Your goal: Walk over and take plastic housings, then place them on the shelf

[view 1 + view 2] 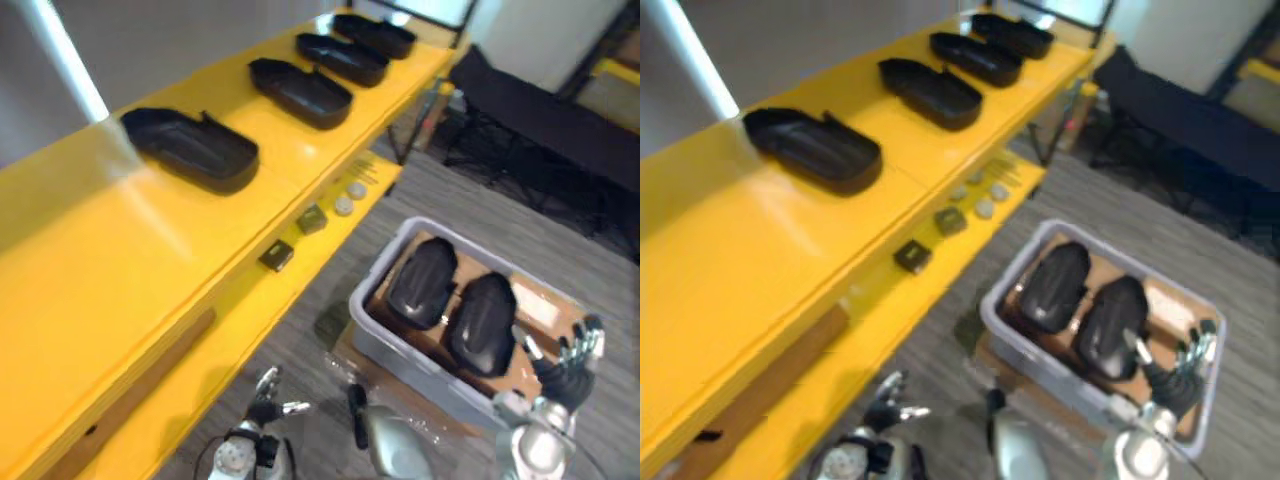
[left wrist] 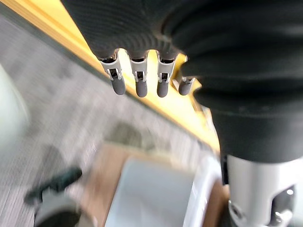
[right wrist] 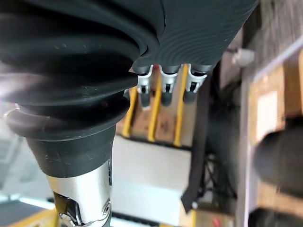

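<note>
Right hand (image 1: 565, 368) hangs open-fingered and empty by the grey bin (image 1: 405, 345), where two black plastic housings (image 1: 422, 283) lie side by side. Left hand (image 1: 262, 403), also slack and empty, is low by the yellow shelf (image 1: 120, 250), whose top carries four more. Judgement: pick-up pending; next, the right hand must descend onto the nearer housing (image 1: 482, 322) and close.

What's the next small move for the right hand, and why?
Probably lower the right hand onto the nearer black housing in the grey bin: the hand is open and empty, hovering just beside it.
</note>
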{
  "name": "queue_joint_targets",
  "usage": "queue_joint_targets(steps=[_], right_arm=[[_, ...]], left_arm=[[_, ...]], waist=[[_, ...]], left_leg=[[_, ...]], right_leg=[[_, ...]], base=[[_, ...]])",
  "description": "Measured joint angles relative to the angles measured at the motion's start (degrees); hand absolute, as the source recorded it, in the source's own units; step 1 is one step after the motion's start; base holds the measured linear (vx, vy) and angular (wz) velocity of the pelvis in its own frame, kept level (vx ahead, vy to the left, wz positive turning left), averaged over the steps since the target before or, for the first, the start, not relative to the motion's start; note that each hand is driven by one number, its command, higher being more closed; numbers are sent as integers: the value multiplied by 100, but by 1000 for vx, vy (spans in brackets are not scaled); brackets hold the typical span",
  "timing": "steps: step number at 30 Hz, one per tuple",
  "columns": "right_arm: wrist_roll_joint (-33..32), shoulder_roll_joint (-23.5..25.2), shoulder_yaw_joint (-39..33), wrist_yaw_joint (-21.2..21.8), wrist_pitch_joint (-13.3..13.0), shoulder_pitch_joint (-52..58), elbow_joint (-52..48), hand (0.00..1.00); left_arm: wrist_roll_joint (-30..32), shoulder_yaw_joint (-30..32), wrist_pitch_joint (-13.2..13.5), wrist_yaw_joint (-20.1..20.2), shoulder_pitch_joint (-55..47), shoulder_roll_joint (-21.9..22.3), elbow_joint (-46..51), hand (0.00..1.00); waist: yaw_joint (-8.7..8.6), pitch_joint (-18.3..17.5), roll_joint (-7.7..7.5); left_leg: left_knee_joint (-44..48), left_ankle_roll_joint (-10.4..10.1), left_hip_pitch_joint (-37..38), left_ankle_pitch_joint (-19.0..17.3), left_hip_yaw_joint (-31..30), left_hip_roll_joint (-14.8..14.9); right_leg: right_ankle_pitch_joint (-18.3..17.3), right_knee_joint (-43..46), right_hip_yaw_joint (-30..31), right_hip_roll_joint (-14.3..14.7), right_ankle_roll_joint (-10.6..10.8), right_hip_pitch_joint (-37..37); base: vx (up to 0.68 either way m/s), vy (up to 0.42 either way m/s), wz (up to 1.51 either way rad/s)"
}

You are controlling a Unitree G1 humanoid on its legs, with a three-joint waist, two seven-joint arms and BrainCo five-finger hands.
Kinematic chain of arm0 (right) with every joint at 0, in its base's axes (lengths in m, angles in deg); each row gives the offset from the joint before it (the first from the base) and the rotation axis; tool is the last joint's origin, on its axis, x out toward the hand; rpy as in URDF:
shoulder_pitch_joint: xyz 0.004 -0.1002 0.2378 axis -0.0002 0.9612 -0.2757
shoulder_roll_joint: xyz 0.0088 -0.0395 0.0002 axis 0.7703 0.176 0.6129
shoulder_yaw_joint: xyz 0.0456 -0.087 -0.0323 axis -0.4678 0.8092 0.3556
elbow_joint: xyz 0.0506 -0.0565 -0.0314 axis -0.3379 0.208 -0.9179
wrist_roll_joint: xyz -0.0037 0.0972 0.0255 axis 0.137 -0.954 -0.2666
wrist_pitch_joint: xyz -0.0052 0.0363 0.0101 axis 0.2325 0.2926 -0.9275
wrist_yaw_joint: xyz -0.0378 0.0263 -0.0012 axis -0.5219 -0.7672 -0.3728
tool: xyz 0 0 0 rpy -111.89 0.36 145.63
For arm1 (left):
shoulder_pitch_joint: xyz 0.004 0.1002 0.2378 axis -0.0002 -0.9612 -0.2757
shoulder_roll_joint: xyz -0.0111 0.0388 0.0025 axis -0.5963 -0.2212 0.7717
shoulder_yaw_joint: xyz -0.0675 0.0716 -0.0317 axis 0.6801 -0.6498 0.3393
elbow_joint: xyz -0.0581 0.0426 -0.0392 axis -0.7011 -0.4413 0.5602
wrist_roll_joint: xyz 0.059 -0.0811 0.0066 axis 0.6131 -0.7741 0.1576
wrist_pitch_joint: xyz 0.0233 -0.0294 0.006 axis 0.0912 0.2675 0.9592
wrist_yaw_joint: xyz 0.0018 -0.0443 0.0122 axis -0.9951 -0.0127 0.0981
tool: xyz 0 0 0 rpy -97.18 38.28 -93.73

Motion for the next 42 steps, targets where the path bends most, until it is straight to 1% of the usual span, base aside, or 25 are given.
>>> queue_joint_targets(steps=[1,2,3,4,5,6,8,9,10,11,13,14,15,16,18,19,21,24,26,27,28,31,34,38,42], right_arm=[[88,-60,35,14,0,-30,8,0],[196,-211,128,23,36,-184,48,0],[204,-345,221,20,108,-441,75,0],[212,-403,277,20,148,-597,114,0],[309,-531,432,-13,295,-963,261,0],[314,-643,632,-38,500,-1328,395,0],[362,-662,783,-140,814,-1614,456,0],[491,-662,807,-228,982,-1705,454,0],[595,-665,800,-397,1246,-1742,434,0],[593,-664,790,-456,1337,-1749,434,0],[559,-644,668,-735,1538,-1701,423,0],[530,-630,600,-769,1562,-1680,423,0],[515,-608,399,-765,1579,-1663,431,0],[465,-612,123,-752,1570,-1668,480,0],[162,-666,-116,-747,1463,-1751,516,0],[3,-743,-235,-758,1400,-1826,546,0],[-240,-866,-483,-775,1370,-2007,765,0],[-434,-1005,-640,-874,1346,-2383,1192,0],[-609,-1189,-641,-896,1343,-2813,1506,0],[-613,-1348,-642,-898,1372,-3173,1805,0],[-620,-1446,-643,-898,1426,-3374,1967,0],[-848,-2139,-634,-887,1492,-4426,2966,0],[-1066,-2770,-572,-864,1498,-5462,3761,0],[-1112,-3375,-79,-858,1491,-6544,4451,0],[-1298,-3898,248,-853,1491,-7387,4765,0]], left_arm=[[-1,71,-91,0,-40,-57,-45,0],[-45,265,-257,-10,-191,-161,-134,0],[-253,542,-331,-50,-296,-224,-187,0],[-264,655,-353,-90,-323,-273,-274,0],[-271,854,-386,-149,-383,-373,-566,0],[-270,1057,-374,-230,-488,-457,-965,0],[-280,1358,-308,-342,-617,-475,-1461,0],[-280,1498,-199,-401,-696,-469,-1673,0],[-268,1643,11,-441,-832,-465,-1869,0],[-265,1669,93,-455,-893,-450,-1891,0],[-233,1705,393,-505,-968,-419,-1909,0],[-234,1705,468,-512,-945,-415,-1895,0],[-257,1706,606,-540,-874,-396,-1851,0],[-270,1703,704,-537,-760,-272,-1810,0],[-270,1680,756,-653,-638,-115,-1668,0],[-291,1676,762,-712,-615,-114,-1482,0],[-641,1546,762,-715,-640,-22,-1134,0],[-724,1296,749,-859,-660,-38,-922,0],[-728,1153,748,-928,-625,-34,-879,0],[-720,1096,741,-931,-575,-36,-886,0],[-720,1062,740,-934,-541,-36,-886,0],[-731,801,622,-972,-299,-31,-884,0],[-742,659,501,-959,-95,13,-893,0],[-908,464,541,-912,-32,32,-1170,0],[-1183,331,754,-857,-25,126,-1389,0]], waist=[[5,6,4],[30,0,26],[127,0,67],[188,2,76],[272,0,77],[309,4,83],[408,4,84],[463,0,76],[563,-21,35],[595,-27,24],[573,-70,-71],[555,-59,-118],[538,1,-242],[541,16,-237],[527,96,-202],[512,305,-194],[453,571,-70],[460,685,-23],[487,712,70],[494,740,133],[524,761,168],[623,875,383],[817,990,616],[1030,1042,760],[1185,1091,910]], left_leg=[[-42,32,1,38,113,24],[-110,81,3,100,360,121],[-154,103,-18,153,606,227],[-209,106,-8,191,733,264],[-302,128,-5,265,954,315],[-351,113,-59,331,1121,380],[-406,63,-168,423,1321,472],[-432,31,-288,482,1384,513],[-508,-59,-498,631,1474,527],[-506,-87,-581,671,1491,543],[-461,-175,-961,843,1491,532],[-450,-197,-1036,893,1486,498],[-361,-268,-1147,975,1383,386],[-263,-387,-1382,1057,864,314],[-185,-481,-1578,1112,533,313],[-165,-566,-1603,1162,318,323],[-290,-715,-1601,1258,-92,281],[-524,-790,-1621,1343,-319,48],[-516,-764,-1736,1360,-495,-71],[-497,-682,-1846,1420,-595,-125],[-495,-652,-1907,1457,-650,-154],[-632,-544,-2217,1727,-1069,-447],[-832,-498,-2431,1947,-1313,-660],[-986,-474,-2657,2122,-1503,-803],[-1126,-456,-2815,2265,-1648,-937]], right_leg=[[-193,360,-123,-93,-27,-40],[-530,904,-319,-278,-218,-26],[-782,1262,-456,-494,-308,59],[-866,1351,-516,-639,-376,129],[-1010,1428,-611,-936,-445,319],[-1062,1440,-669,-1225,-536,521],[-1053,1359,-684,-1484,-562,679],[-1034,1240,-685,-1588,-582,730],[-856,880,-678,-1709,-644,830],[-758,686,-680,-1718,-606,865],[-435,-214,-718,-1663,-95,962],[-312,-448,-746,-1637,76,974],[-317,-790,-986,-1671,383,1035],[-518,-1136,-1029,-1606,610,1110],[-619,-1525,-1035,-1449,732,1148],[-719,-1653,-1030,-1370,868,1167],[-753,-1621,-952,-1259,860,1063],[-809,-1433,-729,-1267,777,696],[-788,-1351,-681,-1295,773,547],[-755,-1334,-709,-1315,792,465],[-720,-1335,-726,-1325,819,444],[-607,-1349,-1012,-1507,864,315],[-501,-1458,-1236,-1640,885,234],[-337,-1673,-1449,-1692,865,159],[-220,-1849,-1650,-1746,880,139]], base=[[-179,104,-103],[-176,94,-108],[-174,89,-111],[-157,70,-114],[-164,33,-101],[-156,8,-95],[-106,-34,-71],[-107,-88,-66],[-105,-108,-49],[-105,-146,-38],[-145,-249,-12],[-147,-316,3],[-118,-308,-10],[-92,-256,-24],[-71,-227,-44],[-138,-290,-49],[-173,-180,-39],[-146,-61,-30],[-80,-5,-13],[-49,20,8],[-33,40,34],[-21,32,55],[-32,28,43],[-32,27,30],[-20,13,23]])
